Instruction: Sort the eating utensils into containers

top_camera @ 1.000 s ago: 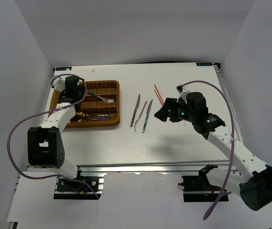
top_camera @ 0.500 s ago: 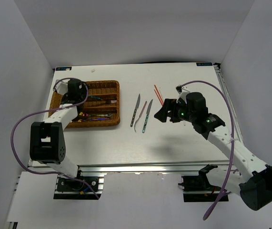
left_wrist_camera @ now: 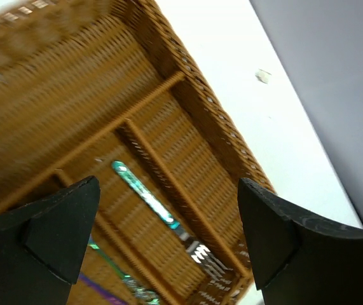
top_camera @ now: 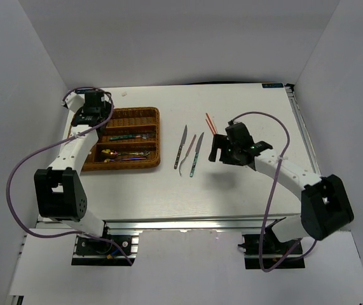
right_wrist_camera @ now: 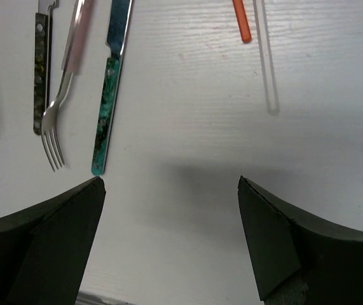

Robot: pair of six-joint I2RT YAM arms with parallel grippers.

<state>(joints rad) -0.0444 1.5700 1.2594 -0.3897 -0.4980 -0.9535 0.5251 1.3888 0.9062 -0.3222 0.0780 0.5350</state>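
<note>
Wicker tray [top_camera: 159, 140] on the worktop's [top_camera: 245, 190] left side; the left wrist view resolves a teal-handled fork [left_wrist_camera: 159, 213] in one long compartment. Green-handled knife [right_wrist_camera: 108, 95] and silver fork [right_wrist_camera: 49, 122] lie outside on the worktop. Only the right wrist view shows a white stick [right_wrist_camera: 265, 63] beside the orange chopstick [right_wrist_camera: 241, 22]. Left tool [left_wrist_camera: 168, 184] and right tool [right_wrist_camera: 168, 181] stand open, empty.

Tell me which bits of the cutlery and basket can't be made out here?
- Top view: the left arm covers the wicker tray's left end; the cutlery in its near compartments is too small to tell apart.
- Left wrist view: the tray's closest weave is blurred; the pieces beside the green-handled fork run off the bottom edge.
- Right wrist view: the top edge cuts off the orange chopstick and the green-handled knife's blade.
</note>
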